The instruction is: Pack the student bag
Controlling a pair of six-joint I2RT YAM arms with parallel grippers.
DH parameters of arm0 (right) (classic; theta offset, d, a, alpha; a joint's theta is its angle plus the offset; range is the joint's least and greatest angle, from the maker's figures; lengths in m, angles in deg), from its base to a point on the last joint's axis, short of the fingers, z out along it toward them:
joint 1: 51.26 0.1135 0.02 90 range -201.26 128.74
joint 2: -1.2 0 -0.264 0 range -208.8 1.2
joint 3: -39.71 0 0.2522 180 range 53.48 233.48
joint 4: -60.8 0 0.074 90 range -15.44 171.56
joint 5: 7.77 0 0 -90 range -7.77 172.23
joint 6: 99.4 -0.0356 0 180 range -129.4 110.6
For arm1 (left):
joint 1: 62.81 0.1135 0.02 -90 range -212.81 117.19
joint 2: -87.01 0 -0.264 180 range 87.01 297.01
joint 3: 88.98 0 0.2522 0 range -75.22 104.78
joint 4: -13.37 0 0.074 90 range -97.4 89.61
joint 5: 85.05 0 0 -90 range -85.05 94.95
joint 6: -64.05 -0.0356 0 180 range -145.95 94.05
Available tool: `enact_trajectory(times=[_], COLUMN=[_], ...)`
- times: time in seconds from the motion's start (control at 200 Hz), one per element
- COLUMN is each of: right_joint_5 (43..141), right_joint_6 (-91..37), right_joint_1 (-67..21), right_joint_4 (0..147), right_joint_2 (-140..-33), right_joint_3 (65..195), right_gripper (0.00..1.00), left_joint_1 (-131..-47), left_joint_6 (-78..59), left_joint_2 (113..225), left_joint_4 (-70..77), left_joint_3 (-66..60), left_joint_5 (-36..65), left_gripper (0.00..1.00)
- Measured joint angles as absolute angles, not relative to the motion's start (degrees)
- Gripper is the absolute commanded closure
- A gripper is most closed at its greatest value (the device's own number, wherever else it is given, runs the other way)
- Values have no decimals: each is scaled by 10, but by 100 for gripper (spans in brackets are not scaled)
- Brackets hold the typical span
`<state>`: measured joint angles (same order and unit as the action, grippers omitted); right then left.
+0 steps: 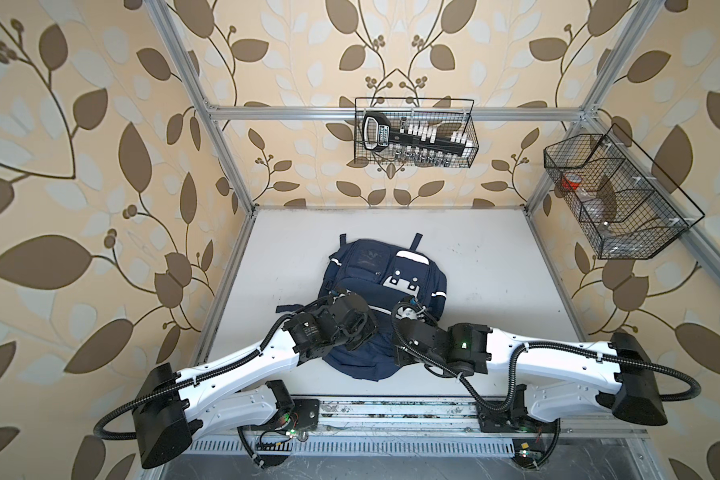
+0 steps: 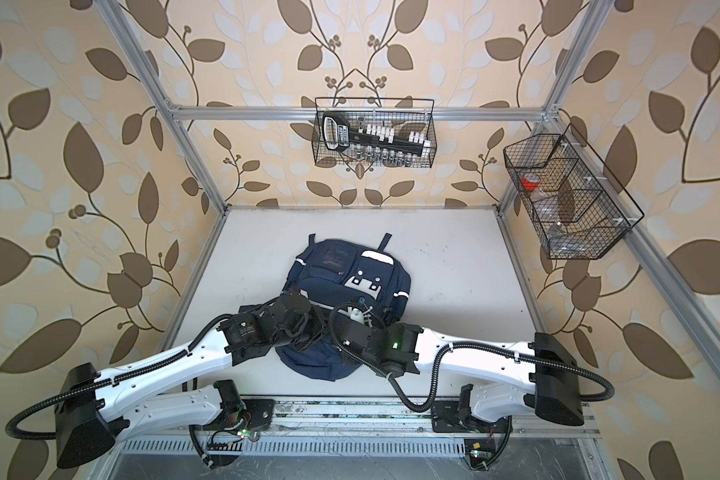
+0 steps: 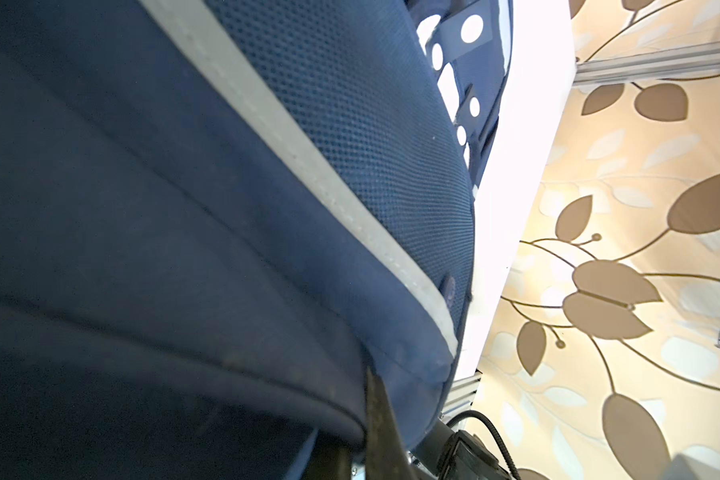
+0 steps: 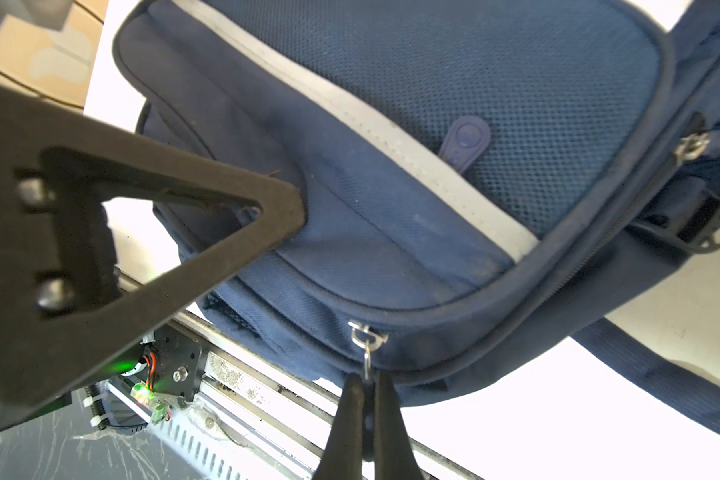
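Student bag (image 1: 352,270) flat, basket (image 1: 473,133) holds socket set (image 1: 416,137)

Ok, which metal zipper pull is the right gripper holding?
The silver ring pull on the navy-blue fabric backpack's front, pinched in the right gripper; the other pull, by the black buckle, is free.

backpack (image 1: 358,270): table (image 1: 495,270) centre
rear basket (image 1: 359,141): 12 o'clock (hung, off the table)
side basket (image 1: 624,241): 2 o'clock

Bright even light; top-view edges bowed; table (image 4: 516,415) blown white; student bag (image 3: 142,208) soft close up.
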<state>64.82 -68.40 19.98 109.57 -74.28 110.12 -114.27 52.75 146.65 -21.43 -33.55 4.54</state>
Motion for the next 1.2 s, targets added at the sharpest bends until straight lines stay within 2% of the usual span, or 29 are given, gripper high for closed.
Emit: enact_trajectory(times=[0.14,0.355,0.68,0.94,1.2], right_joint_5=[648,680,737,743,715], right_joint_6=[-687,-670,-594,-562,-549], right_joint_1=[182,106,2,-11,-22], right_joint_4=[1115,1121,1111,1099,1089], right_joint_2=[-712,-646,-652,-668,-698], right_joint_3=[1088,1048,1038,1038,1039], right_gripper=[100,100,100,100,100], left_joint_1=[-1143,-1143,-1137,-1118,-1068], left_joint_6=[526,524,524,522,514], left_joint_2=[1464,1458,1451,1461,1533], left_joint_4=[-203,-172,-130,-99,-33], left_joint_3=[-335,-348,-372,-388,-395], left_joint_5=[49,50,61,78,145], left_gripper=[100,100,100,100,100])
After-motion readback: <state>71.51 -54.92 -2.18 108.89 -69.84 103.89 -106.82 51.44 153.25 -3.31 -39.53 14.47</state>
